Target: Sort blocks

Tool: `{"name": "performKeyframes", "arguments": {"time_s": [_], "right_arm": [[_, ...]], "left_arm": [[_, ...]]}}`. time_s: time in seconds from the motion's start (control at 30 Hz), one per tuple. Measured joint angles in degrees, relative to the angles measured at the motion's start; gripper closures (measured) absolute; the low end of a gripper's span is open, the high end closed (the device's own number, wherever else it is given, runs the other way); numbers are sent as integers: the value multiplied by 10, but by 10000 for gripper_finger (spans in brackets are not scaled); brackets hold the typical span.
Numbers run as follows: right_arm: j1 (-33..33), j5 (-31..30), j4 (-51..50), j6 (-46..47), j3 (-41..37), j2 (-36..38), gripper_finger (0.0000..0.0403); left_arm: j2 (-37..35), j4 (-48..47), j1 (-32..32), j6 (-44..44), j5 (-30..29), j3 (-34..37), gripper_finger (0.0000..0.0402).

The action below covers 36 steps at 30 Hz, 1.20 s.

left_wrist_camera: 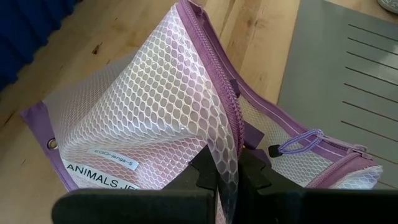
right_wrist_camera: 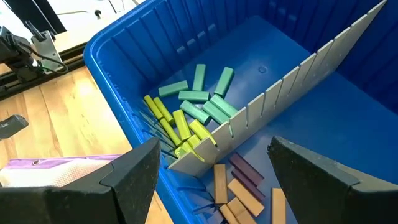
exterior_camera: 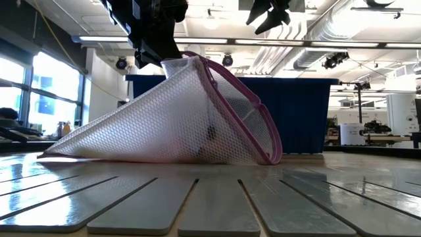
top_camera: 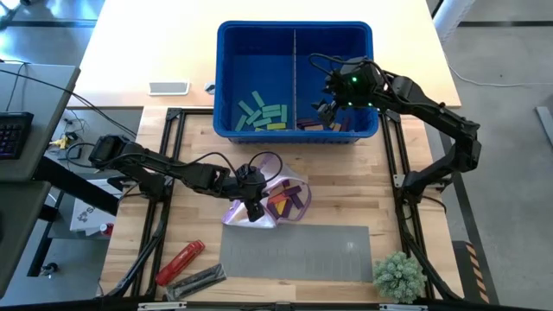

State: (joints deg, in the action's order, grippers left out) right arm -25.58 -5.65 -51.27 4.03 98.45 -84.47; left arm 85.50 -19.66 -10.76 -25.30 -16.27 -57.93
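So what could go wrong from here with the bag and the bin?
1. The left gripper pinches only thin mesh of the bag; it could slip and drop.
2. Blocks at the bag's open mouth might spill onto the table.
3. The open right gripper, over the bin, could bump the divider.

Setting: pale wooden tabletop with black metal frame rails laid across it. Flooring: grey concrete to the right of the table. Adjacent furniture: dark side desk at left, carrying a black keyboard and loose cables. Windows: large panes in the left wall, daylight coming through. Ceiling: open industrial type, white ducts and pipes, strip lights, round spot lamps. Far room: white equipment and benches at right, too distant to identify.
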Motion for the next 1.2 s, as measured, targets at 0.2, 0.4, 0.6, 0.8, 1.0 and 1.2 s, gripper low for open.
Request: {"name": "performKeyframes", "arguments": {"time_s": [0.2,0.4,0.6,0.8,1.0,1.2], "right_arm": [[0,0,0,-4,0,0,116],[0,0,0,-6,0,0,116],[0,0,0,-6,0,0,116],[0,0,0,-6,0,0,116],[0,0,0,-7,0,0,116],[0,-2,0,-86,0,0,116]], "left_arm": [[0,0,0,0,0,0,402],[0,0,0,0,0,0,402],[0,0,0,0,0,0,402],[0,0,0,0,0,0,402],[0,0,0,0,0,0,402],[0,0,-2,3,-3,0,402]]}}
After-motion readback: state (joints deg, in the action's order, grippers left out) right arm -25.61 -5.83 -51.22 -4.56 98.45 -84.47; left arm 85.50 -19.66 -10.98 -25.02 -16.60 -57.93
